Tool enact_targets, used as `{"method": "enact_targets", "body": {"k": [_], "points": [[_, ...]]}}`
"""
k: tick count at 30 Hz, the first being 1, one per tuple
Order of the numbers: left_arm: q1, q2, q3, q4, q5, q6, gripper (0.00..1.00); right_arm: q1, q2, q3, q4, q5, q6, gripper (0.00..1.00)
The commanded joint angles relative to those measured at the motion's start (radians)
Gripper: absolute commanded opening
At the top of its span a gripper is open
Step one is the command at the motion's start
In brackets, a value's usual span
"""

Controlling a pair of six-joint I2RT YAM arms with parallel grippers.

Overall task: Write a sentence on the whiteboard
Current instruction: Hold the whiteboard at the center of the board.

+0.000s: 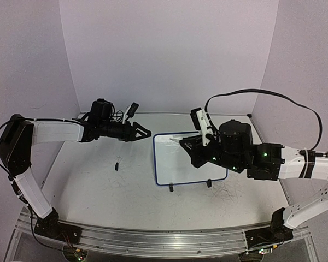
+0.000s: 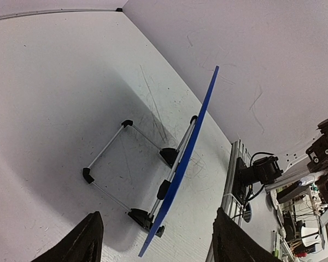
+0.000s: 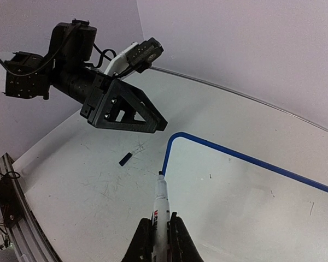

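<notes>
The whiteboard (image 1: pixel 180 164) stands tilted on its wire stand at mid-table, blue-framed. The left wrist view shows the whiteboard (image 2: pixel 192 155) edge-on from behind. The sentence is out of view: the white face (image 3: pixel 246 196) shows only a few small dark marks. My right gripper (image 3: pixel 159 236) is shut on a white marker (image 3: pixel 161 203), whose dark tip sits at the board's left frame just below the top-left corner. I cannot tell whether the tip touches. My left gripper (image 1: pixel 145 131) hovers open and empty just left of that corner, its fingers (image 2: pixel 88 240) wide apart.
A small black marker cap (image 1: pixel 116 165) lies on the tabletop left of the board. The board's stand legs (image 2: pixel 106 164) reach out behind it. An aluminium rail (image 1: pixel 164 240) runs along the near edge, and walls close in at the back and sides.
</notes>
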Motion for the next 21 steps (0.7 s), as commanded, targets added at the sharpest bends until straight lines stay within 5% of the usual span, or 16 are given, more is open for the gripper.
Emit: {"method": "enact_targets", "body": {"k": [1,10,21], "points": [[-0.029,-0.003,-0.005,0.1,0.071,-0.001,0.68,0.011,0.068,0.029,0.059,-0.001,-0.024,0.0],[-0.046,0.046,0.009,0.137,0.092,-0.019,0.52,0.012,0.111,0.011,0.119,0.096,-0.062,0.0],[-0.062,0.087,0.024,0.165,0.129,-0.027,0.38,0.011,0.154,0.0,0.183,0.077,-0.312,0.0]]}}
